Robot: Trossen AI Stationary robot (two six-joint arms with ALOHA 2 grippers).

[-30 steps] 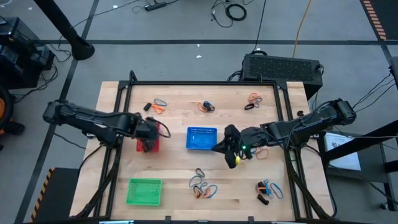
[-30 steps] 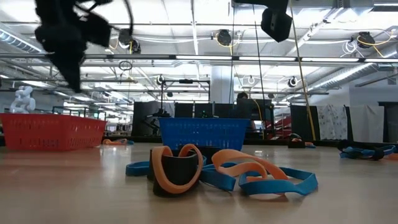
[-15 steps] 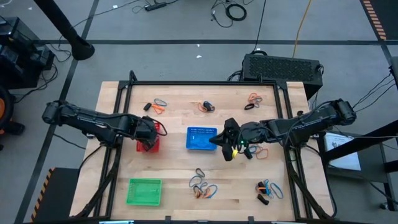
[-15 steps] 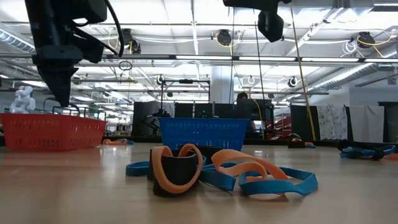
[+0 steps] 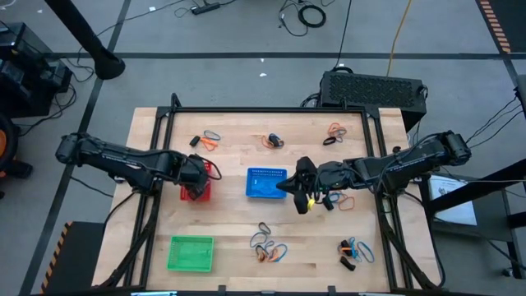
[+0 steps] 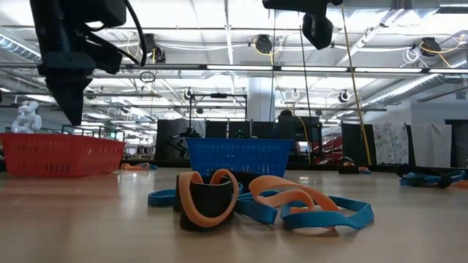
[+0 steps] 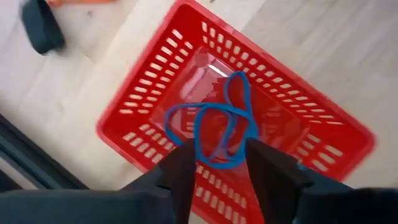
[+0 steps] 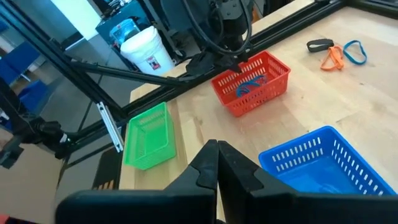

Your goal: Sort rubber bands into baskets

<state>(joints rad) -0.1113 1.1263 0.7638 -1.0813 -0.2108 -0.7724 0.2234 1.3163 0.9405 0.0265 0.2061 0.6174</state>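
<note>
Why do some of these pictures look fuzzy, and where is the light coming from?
Left wrist view: the red basket looks slightly smeared. Low view: the near rubber bands are sharp, and bright ceiling lights shine behind. High view: even light, faint shadows.

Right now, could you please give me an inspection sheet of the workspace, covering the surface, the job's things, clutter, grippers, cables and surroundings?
Surface: wooden table in a black frame.
Job's things: red basket holding a blue rubber band; blue basket mid-table; green basket at the near left corner; loose rubber bands in scattered clumps.
Clutter: nothing seen.
Grippers: left gripper open above the red basket, holding nothing; right gripper shut, beside the blue basket.
Cables: black cables on the floor beyond the table.
Surroundings: black box behind the table; white bucket; workshop hall.
</note>
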